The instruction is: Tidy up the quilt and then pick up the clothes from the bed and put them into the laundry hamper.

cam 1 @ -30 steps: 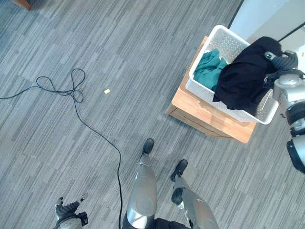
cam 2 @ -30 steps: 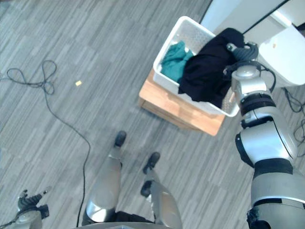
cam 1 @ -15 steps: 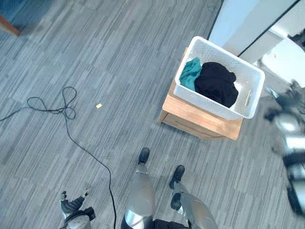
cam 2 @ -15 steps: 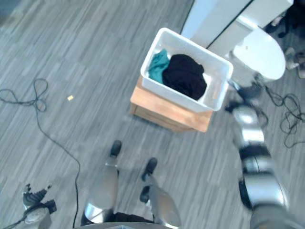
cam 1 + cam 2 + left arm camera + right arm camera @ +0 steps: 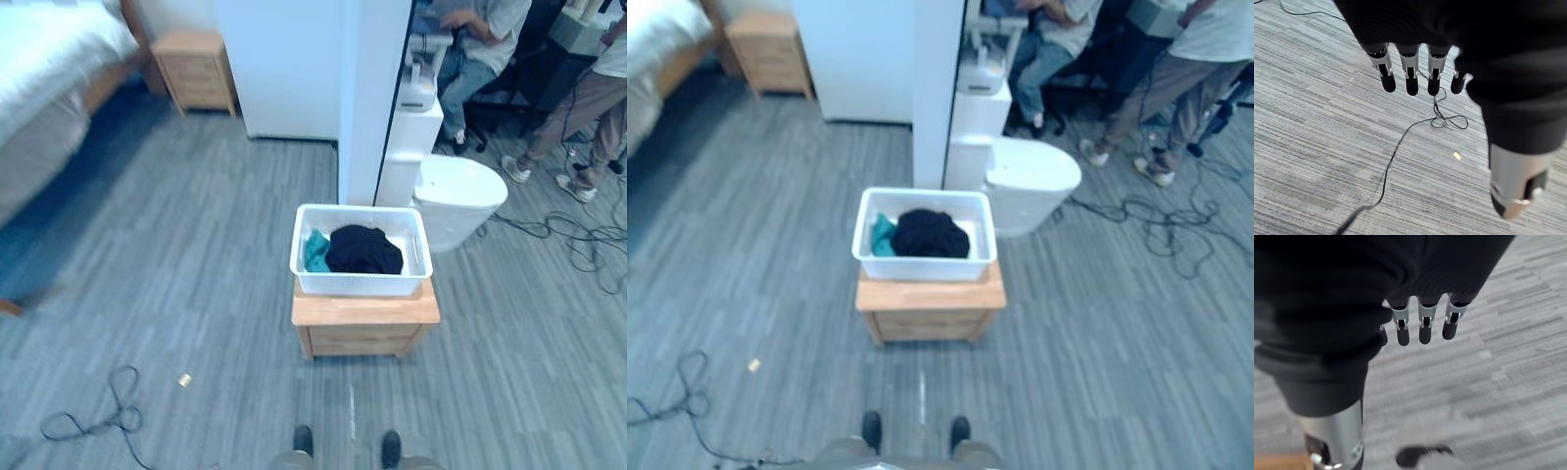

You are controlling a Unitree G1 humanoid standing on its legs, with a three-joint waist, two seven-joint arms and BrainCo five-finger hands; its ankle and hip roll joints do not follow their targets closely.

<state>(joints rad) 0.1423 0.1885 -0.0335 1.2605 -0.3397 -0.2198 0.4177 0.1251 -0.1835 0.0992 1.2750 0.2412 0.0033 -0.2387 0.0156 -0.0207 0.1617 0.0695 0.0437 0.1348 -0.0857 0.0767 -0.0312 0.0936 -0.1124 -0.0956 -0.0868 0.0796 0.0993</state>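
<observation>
The whole view has swung up since half a second ago, a move of the camera and not of the things: then it looked steeply down on the hamper, set at an angle, with the right arm blurred beside it; now the room shows, and neither arm is beside the hamper. The bed (image 5: 44,69) lies at the far left under pale bedding, a wooden nightstand (image 5: 201,69) beside it, a white partition (image 5: 323,69) behind the hamper. People (image 5: 1205,59) sit or stand at the far right. A white rounded unit (image 5: 456,196) stands just right of the hamper. The wooden stand (image 5: 364,318) carries the white laundry hamper (image 5: 361,282), whose long axis runs left to right, squarely ahead. Inside, the black garment (image 5: 362,251) is heaped in the middle, as before, touching the teal garment (image 5: 314,253) at the left end. The left hand (image 5: 1415,49) hangs over the grey floor (image 5: 1312,147), fingers straight and slightly apart, holding nothing; the right hand (image 5: 1420,308) hangs likewise, fingers straight and empty. A small yellowish scrap (image 5: 183,379) lies on the floor.
</observation>
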